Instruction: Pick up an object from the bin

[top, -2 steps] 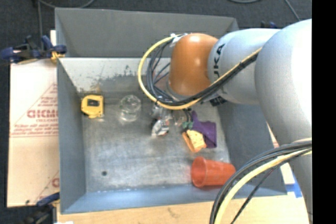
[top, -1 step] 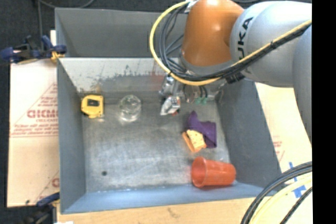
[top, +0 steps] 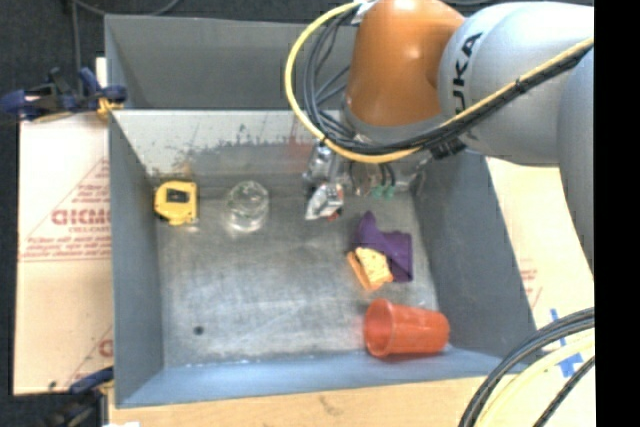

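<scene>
My gripper hangs under the orange wrist cover, over the back middle of the bin floor. Its metal fingertips point down to the left. A purple cloth lies just right of and below the fingertips. A yellow-orange sponge piece rests against the cloth's front edge. A clear glass cup stands on the floor to the left of the gripper. Nothing shows between the fingers.
A yellow tape measure lies near the left wall. An orange plastic cup lies on its side at the front right. The arm and its cables cover the back right part of the bin.
</scene>
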